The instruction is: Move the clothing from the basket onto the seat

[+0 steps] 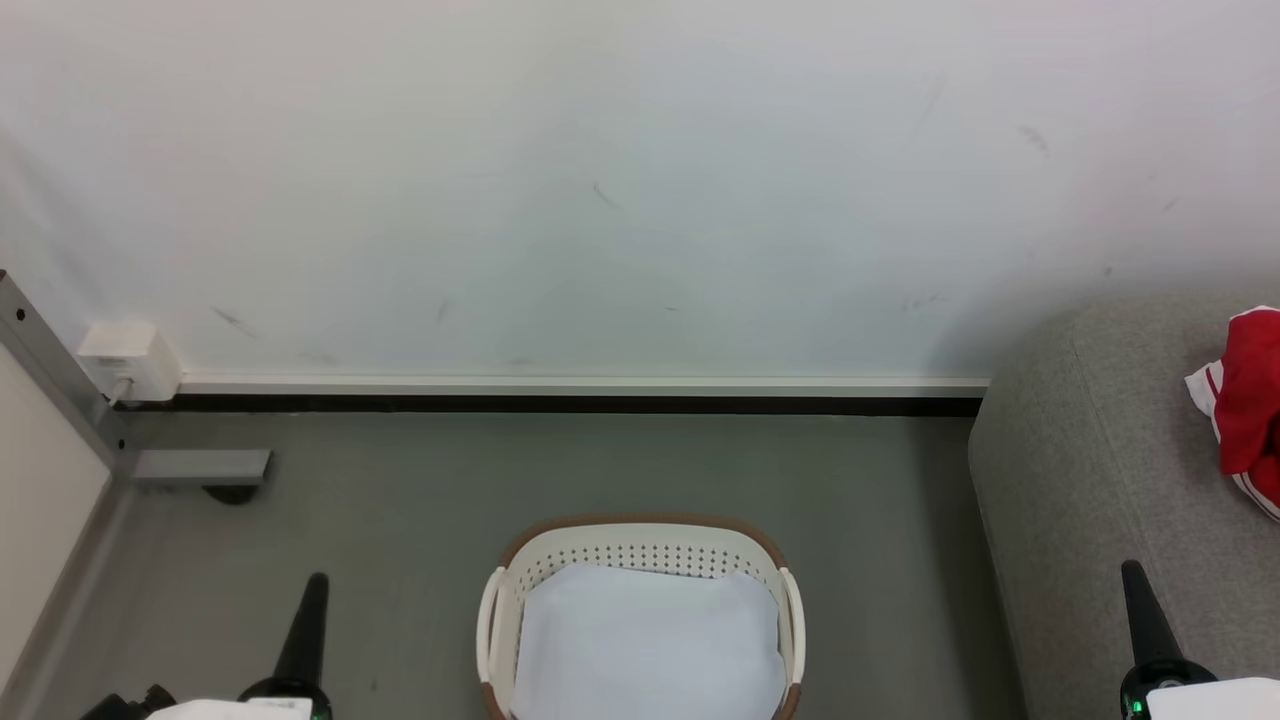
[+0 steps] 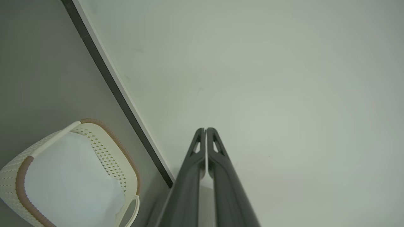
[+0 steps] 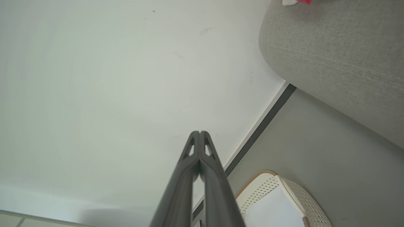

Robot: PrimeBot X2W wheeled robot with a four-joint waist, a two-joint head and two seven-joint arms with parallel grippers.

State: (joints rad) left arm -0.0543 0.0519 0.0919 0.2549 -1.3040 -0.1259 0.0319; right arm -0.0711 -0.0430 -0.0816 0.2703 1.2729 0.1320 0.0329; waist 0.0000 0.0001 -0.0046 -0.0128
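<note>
Clothing (image 1: 1248, 400): red, white trim, lying bunched on the grey seat (image 1: 1090, 480) at the right edge of the head view and partly cut off by the frame. Basket (image 1: 640, 528) is at lower centre on the floor (image 1: 400, 500). A flat white sheet (image 1: 645, 640) covers its inside, and anything under it is hidden.

Left pincer (image 1: 317, 582) at lower left: fingers pressed together, holding nothing. Right pincer (image 1: 1134, 570) at lower right, over the seat's near edge: also pressed together and empty. Both wrist views point at the pale wall (image 1: 600, 180).

Judgement: the task looks done or close to it.

Handling: the garment should be light, limp and non-fragile. It will drape and sag when lifted. Pinch a raised fold in the crumpled middle, not the flat white hem, since a thin edge may slip out.
</note>
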